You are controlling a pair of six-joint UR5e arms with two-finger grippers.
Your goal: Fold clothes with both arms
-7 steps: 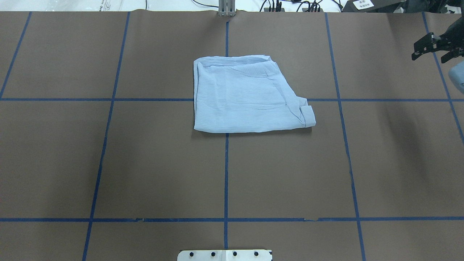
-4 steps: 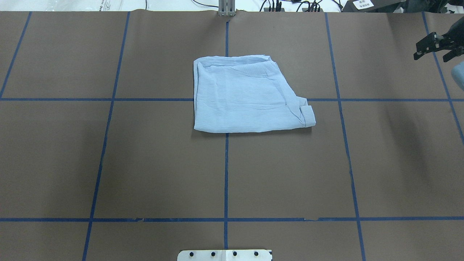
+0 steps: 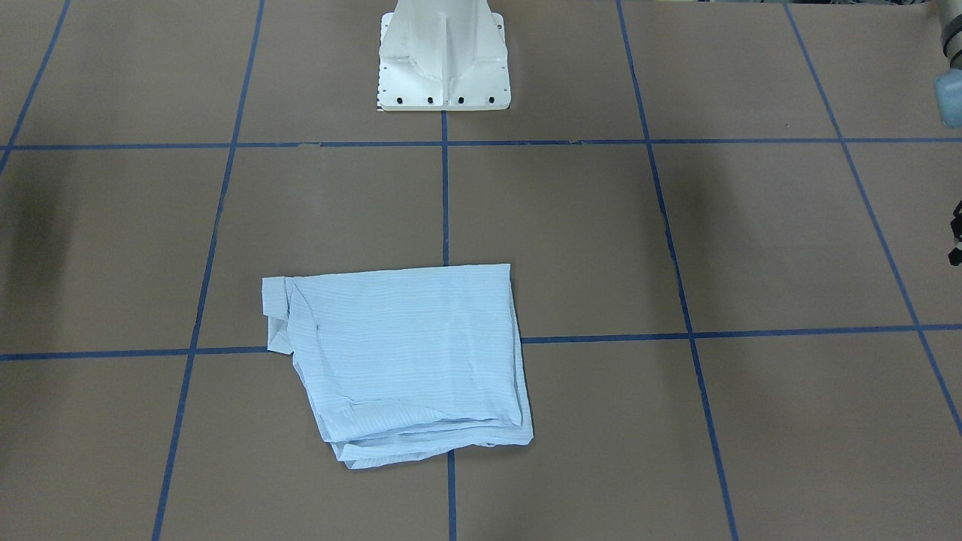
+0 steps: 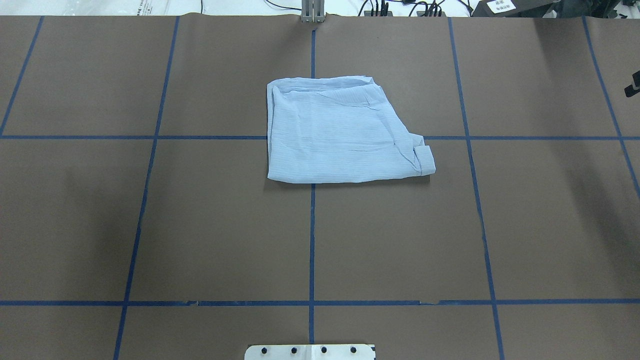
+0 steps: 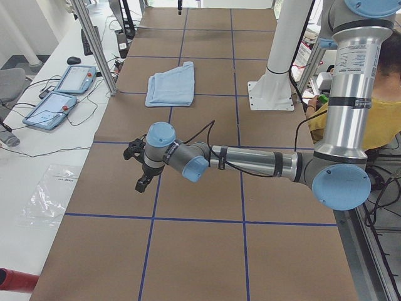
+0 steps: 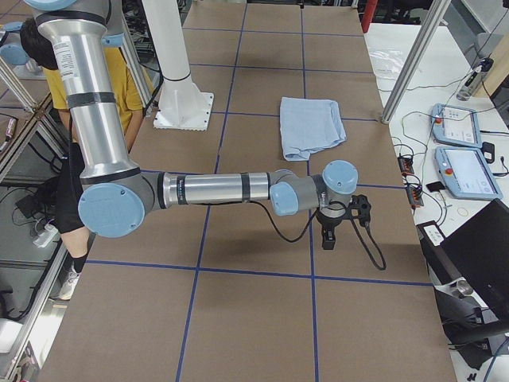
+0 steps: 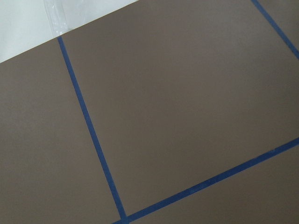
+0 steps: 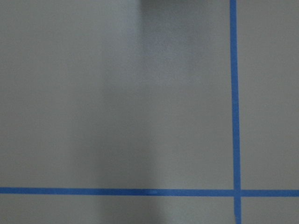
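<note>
The light blue striped shirt [image 4: 345, 132] lies folded into a rough rectangle at the table's far middle, a small cuff fold at its right corner. It also shows in the front view [image 3: 406, 361] and both side views [image 5: 171, 83] [image 6: 312, 126]. No gripper touches it. My left gripper [image 5: 139, 168] hangs over bare table far to the shirt's left; only a black sliver [image 3: 957, 237] shows in the front view. My right gripper [image 6: 338, 227] is far to the right; only a black edge [image 4: 633, 89] shows overhead. Both are open. Both wrist views show brown table and blue tape.
The white pedestal base [image 3: 443, 60] stands at the near middle edge. Control tablets [image 5: 62, 91] [image 6: 461, 151] lie off the table's far edge beside aluminium posts [image 5: 94, 47]. A person in yellow [image 5: 369, 119] sits behind the robot. A plastic bag [image 5: 53, 194] lies off the far edge, toward the left.
My right gripper has moved further right and has almost left the overhead view. The shirt has not moved.
</note>
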